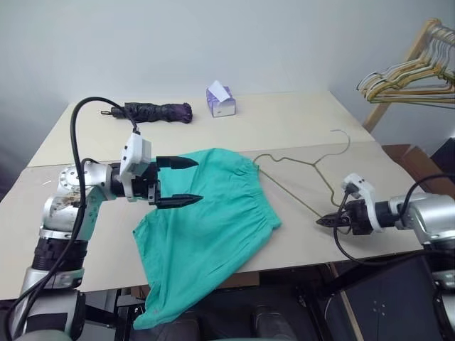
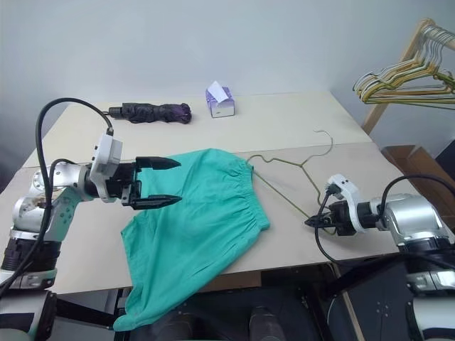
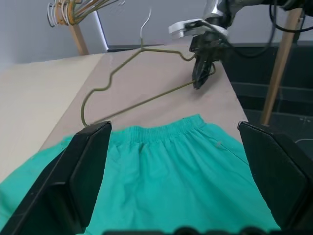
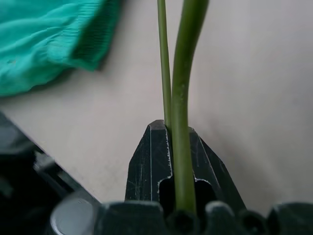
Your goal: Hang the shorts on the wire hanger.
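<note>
The teal shorts [image 1: 206, 227] lie spread on the table [image 1: 298, 121], their lower part hanging over the front edge. My left gripper [image 1: 198, 180] hovers well above them, open, nothing between its fingers [image 3: 90, 166]. The wire hanger [image 1: 306, 165] lies flat to the right of the shorts, hook [image 1: 345, 138] pointing to the back. One corner of it reaches the gathered waistband [image 3: 166, 129]. My right gripper [image 1: 321, 222] is shut on the wire at the hanger's near corner [image 4: 178, 142], low over the table near the front edge.
A folded dark umbrella [image 1: 156, 111] and a small tissue box [image 1: 221, 99] sit at the back of the table. A bunch of thicker hangers [image 1: 409, 78] hangs on a wooden rack at the far right, beyond the table.
</note>
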Robot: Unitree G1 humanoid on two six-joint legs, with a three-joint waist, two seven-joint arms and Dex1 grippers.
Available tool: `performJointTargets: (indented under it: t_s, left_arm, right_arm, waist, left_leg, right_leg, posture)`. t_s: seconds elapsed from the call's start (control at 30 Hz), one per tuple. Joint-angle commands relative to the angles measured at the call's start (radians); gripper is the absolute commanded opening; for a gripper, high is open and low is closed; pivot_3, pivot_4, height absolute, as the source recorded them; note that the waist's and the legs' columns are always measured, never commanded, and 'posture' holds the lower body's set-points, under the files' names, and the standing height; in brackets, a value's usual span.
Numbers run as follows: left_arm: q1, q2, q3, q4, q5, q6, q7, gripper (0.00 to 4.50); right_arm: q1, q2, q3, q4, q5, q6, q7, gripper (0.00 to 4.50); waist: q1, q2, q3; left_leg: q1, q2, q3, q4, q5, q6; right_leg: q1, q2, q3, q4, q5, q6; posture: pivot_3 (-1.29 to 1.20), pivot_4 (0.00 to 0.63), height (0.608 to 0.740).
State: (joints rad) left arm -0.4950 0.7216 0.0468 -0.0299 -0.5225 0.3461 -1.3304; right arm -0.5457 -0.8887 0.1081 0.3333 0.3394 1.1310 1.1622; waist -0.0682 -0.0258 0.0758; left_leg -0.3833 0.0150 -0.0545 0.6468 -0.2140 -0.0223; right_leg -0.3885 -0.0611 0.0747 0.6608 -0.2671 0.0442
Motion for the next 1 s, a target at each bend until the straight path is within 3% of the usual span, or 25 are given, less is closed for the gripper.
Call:
performJointTargets:
  t_s: [0.03, 0.57, 1.0]
  left_arm:
    - [-0.002, 0.018, 0.033, -0.043, -0.029, 0.008, 0.007, 4.48]
    - [0.040, 0.029, 0.039, -0.086, -0.029, 0.014, 0.044, 4.48]
    - [0.045, 0.039, 0.042, -0.087, -0.026, 0.008, 0.050, 4.48]
  right_arm:
    - [-0.051, 0.003, -0.012, 0.055, 0.024, 0.045, 0.006, 0.00]
    - [-0.019, -0.083, 0.093, -0.041, 0.101, 0.064, 0.194, 0.00]
    - [-0.123, -0.060, 0.228, 0.059, 0.052, 0.019, 0.288, 0.00]
  waist:
    - [0.003, 0.000, 0.000]
    - [0.007, 0.000, 0.000]
    - [0.018, 0.000, 0.000]
  left_leg:
    - [0.000, 0.000, 0.000, 0.000, 0.000, 0.000]
    - [0.000, 0.000, 0.000, 0.000, 0.000, 0.000]
    - [0.000, 0.000, 0.000, 0.000, 0.000, 0.000]
  right_leg:
    - [0.000, 0.000, 0.000, 0.000, 0.000, 0.000]
    - [0.000, 0.000, 0.000, -0.001, -0.001, 0.001]
    - [0.000, 0.000, 0.000, -0.001, -0.003, 0.006]
  posture:
    - [0.01, 0.037, 0.740]
    - [0.03, 0.047, 0.740]
    - [0.04, 0.049, 0.740]
